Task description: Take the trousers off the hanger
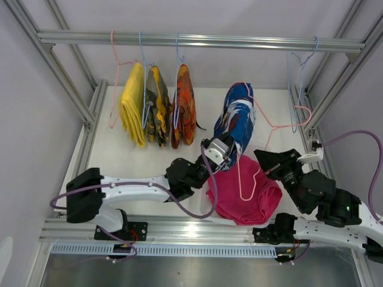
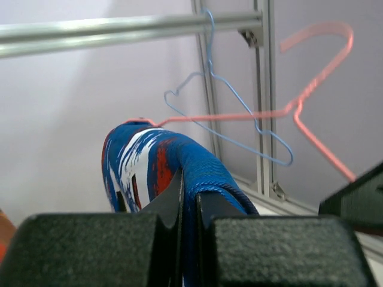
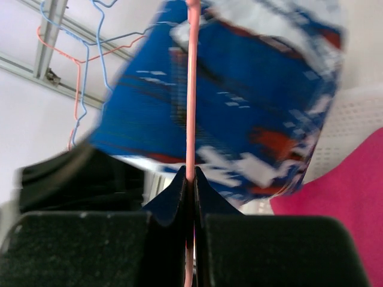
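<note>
Top: white table [image 1: 272,104] under aluminium rail [image 1: 239,42], magenta trousers [image 1: 227,191] crumpled just right of left gripper [image 1: 224,146] | Left wrist: its jaws pinch ribbed blue patterned trousers [image 2: 149,161] | Right wrist: right gripper [image 3: 192,179] nipped on thin pink wire hanger [image 3: 192,89]

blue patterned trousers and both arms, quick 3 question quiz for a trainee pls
1. True or false: the left jaws are shut on the blue patterned trousers.
2. How many trousers hang from the rail?
3. What do the right jaws pinch? A) nothing B) the pink hanger C) the rail
Key: 1 true; 2 three: yellow, olive camouflage, orange camouflage; 3 B.
</note>
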Tool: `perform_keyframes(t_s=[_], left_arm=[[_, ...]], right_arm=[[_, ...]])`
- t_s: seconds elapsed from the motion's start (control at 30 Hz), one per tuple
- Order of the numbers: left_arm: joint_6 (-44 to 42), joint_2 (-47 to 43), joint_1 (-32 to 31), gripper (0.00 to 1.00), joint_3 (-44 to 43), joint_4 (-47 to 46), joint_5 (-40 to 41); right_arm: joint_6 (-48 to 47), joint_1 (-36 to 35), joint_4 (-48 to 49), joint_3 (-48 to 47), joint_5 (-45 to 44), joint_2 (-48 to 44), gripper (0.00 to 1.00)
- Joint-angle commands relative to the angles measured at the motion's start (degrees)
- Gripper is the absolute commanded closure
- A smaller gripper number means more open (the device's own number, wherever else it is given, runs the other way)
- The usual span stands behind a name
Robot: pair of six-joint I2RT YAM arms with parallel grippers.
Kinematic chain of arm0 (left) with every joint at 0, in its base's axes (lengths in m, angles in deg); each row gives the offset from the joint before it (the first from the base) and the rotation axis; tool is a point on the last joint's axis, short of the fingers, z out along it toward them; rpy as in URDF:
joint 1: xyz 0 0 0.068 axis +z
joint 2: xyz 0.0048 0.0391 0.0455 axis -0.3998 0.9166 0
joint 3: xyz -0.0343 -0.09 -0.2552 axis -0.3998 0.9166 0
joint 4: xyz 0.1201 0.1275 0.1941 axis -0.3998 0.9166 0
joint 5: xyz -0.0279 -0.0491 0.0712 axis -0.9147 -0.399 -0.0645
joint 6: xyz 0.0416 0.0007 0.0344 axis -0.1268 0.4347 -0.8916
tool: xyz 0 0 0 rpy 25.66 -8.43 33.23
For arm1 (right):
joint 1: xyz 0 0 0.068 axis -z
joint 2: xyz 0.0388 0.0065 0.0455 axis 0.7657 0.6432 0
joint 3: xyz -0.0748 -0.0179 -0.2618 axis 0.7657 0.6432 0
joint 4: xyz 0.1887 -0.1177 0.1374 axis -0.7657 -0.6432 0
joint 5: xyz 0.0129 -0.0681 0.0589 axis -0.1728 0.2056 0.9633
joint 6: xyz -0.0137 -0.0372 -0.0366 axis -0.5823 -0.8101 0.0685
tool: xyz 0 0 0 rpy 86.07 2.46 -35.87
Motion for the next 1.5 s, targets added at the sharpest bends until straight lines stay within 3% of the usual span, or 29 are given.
perform_keyframes(t_s=[0.0,0.13,0.43,0.63,0.93,1.2,1.47], left_arm=[[-2.00,-7.74,-1.34,1.00,-2.08,-4.48,-0.67],[-3.14,-11.69,-2.57,0.99,-2.26,-0.96,0.04],[-2.26,-19.78,-4.68,0.99,-1.03,8.26,1.62],[-2.18,-21.63,-6.09,1.00,-1.03,9.50,2.76],[-1.73,-21.19,-6.44,1.00,-4.19,10.47,2.41],[-7.27,-23.39,-6.44,1.00,-4.02,10.47,5.56],[-11.58,-32.34,-6.44,0.99,-2.96,10.03,11.02]], right_arm=[[-1.30,-0.24,1.15,1.22,-4.27,-0.98,1.00],[-6.92,-0.07,3.62,3.06,-7.96,0.07,1.00],[-9.21,1.69,8.01,3.59,-7.80,3.32,1.00],[-6.59,6.96,8.72,4.03,-2.45,10.52,1.00],[-1.05,13.73,13.38,12.73,7.58,14.04,1.00],[-0.60,14.00,7.15,13.96,8.37,8.78,1.00],[0.98,14.00,-0.24,16.60,7.59,0.95,1.00]])
